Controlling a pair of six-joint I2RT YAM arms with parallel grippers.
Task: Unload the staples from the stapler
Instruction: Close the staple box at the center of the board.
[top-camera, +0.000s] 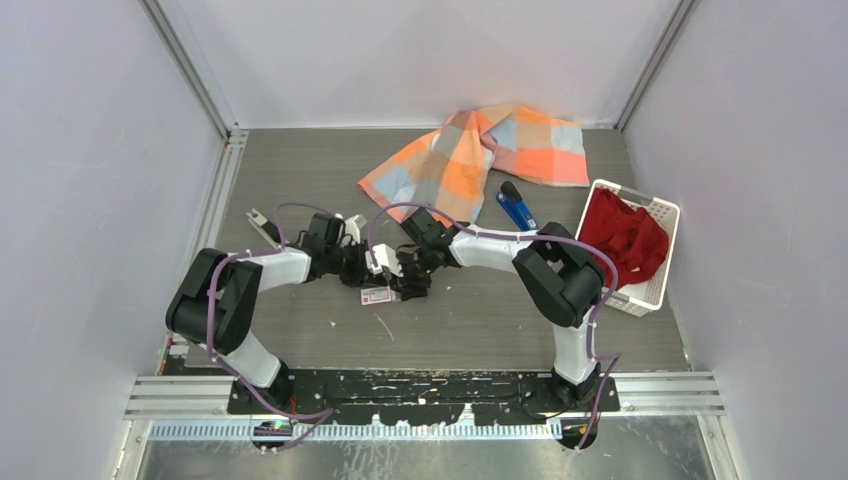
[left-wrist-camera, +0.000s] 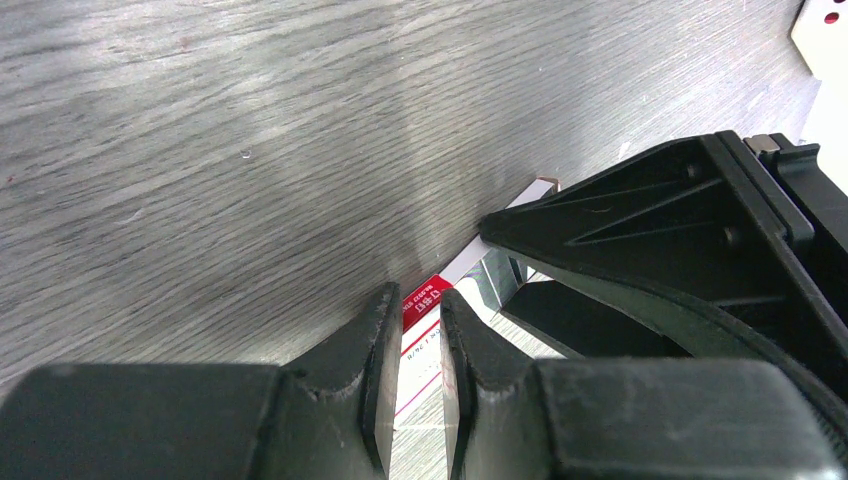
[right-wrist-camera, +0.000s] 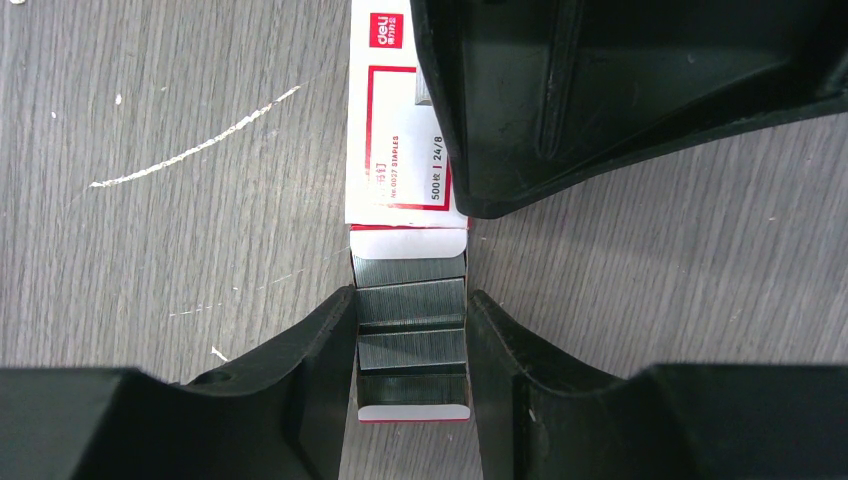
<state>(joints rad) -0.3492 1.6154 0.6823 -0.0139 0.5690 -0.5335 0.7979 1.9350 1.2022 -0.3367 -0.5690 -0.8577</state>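
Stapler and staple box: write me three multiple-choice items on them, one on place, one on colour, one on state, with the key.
1. Where is the stapler?
A. In the white basket.
B. On the table beside the checked cloth.
C. Held up in the air.

2. What colours is the staple box?
A. White and red.
B. Blue and yellow.
C. All black.

3. How is the staple box?
A. Fully closed.
B. Its tray slid partly out, staple strips showing.
C. Torn in two.

Key:
1 B, the top view shows it lying by the cloth's edge.
2 A, its sleeve is white with red print.
3 B, the right wrist view shows the tray out with grey strips in it.
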